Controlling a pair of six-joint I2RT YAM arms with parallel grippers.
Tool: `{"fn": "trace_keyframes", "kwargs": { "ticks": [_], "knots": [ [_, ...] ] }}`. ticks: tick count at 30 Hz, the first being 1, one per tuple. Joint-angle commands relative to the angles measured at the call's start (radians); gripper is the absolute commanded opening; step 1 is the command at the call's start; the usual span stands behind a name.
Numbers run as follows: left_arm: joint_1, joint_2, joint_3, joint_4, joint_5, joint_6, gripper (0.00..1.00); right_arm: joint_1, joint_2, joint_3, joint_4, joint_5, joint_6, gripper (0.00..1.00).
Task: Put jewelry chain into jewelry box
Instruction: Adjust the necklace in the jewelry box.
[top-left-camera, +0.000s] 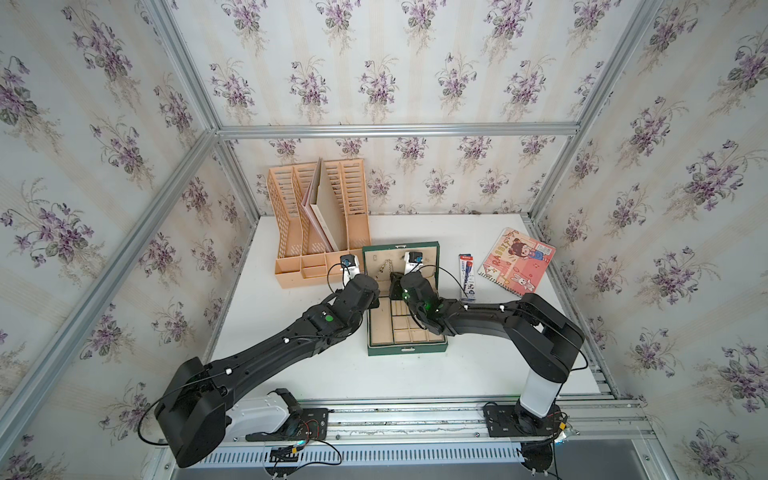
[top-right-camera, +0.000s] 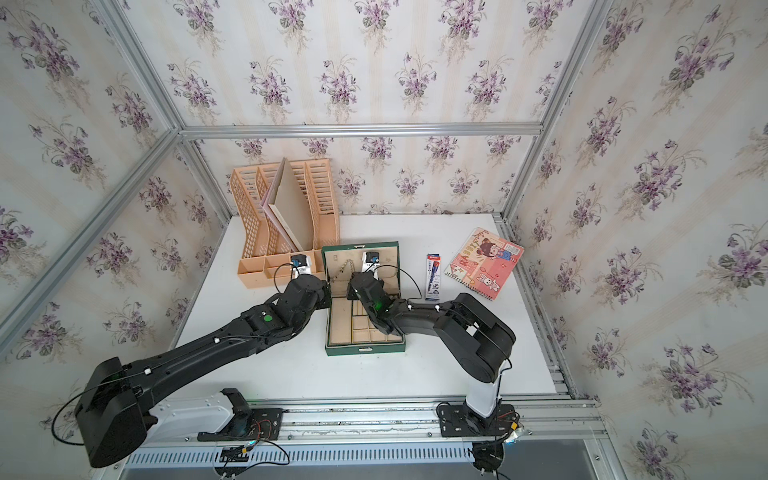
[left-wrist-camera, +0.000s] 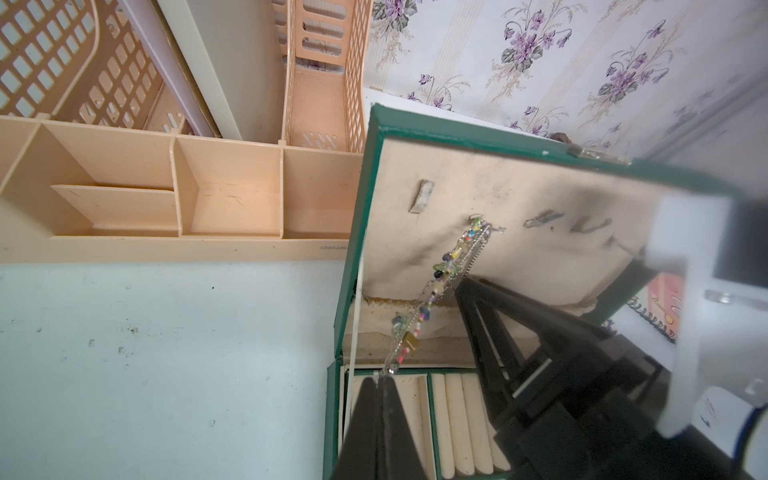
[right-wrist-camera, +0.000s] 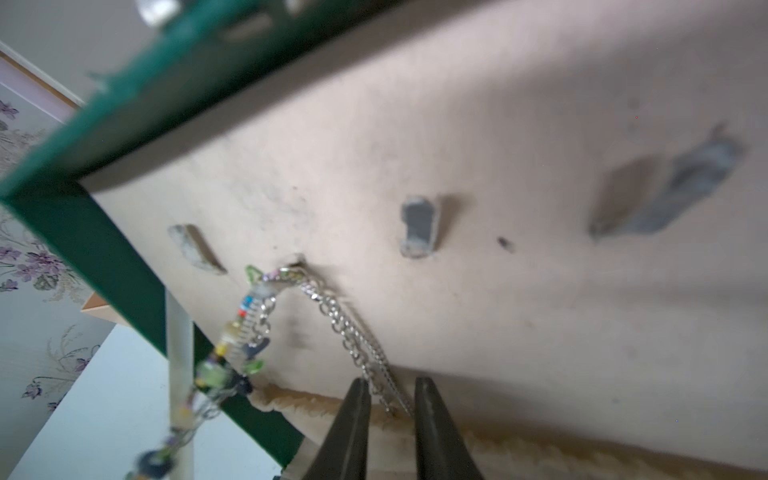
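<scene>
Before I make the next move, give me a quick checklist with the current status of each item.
1. Jewelry box lid open and upright: ok.
2. Jewelry chain draped over a lid hook: ok.
3. Left end effector shut on one end of the chain: ok.
4. Right end effector jaws parted, with silver strands running between them: whether it has fully let go, cannot tell.
5. Chain free of both end effectors so the arms can pull back: not ok, the left one grips it.
</scene>
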Motion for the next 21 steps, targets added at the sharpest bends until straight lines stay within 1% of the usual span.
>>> {"fn": "trace_keyframes", "kwargs": {
  "ticks": [1,7,9,19,21],
  "knots": [
    [0.000,0.015,0.014,0.016,-0.004,-0.003,0.00,-0.004,-0.031,-0.011,-0.002,0.001,-0.003,0.31],
    [0.000,0.047,0.036,0.008,0.018,-0.010,0.00,-0.006,-0.111,-0.049,-0.022,-0.026,-0.008,0.48],
    [0.000,0.058,0.043,0.000,0.028,-0.012,0.00,-0.007,-0.159,-0.078,-0.033,-0.033,-0.018,0.52],
    [-0.001,0.162,0.060,0.000,0.102,-0.053,0.00,-0.006,-0.477,-0.312,-0.079,0.004,-0.104,0.55],
    [-0.002,0.216,0.066,0.007,0.108,-0.059,0.00,-0.006,-0.520,-0.344,-0.085,0.012,-0.110,0.55]
  ]
}}
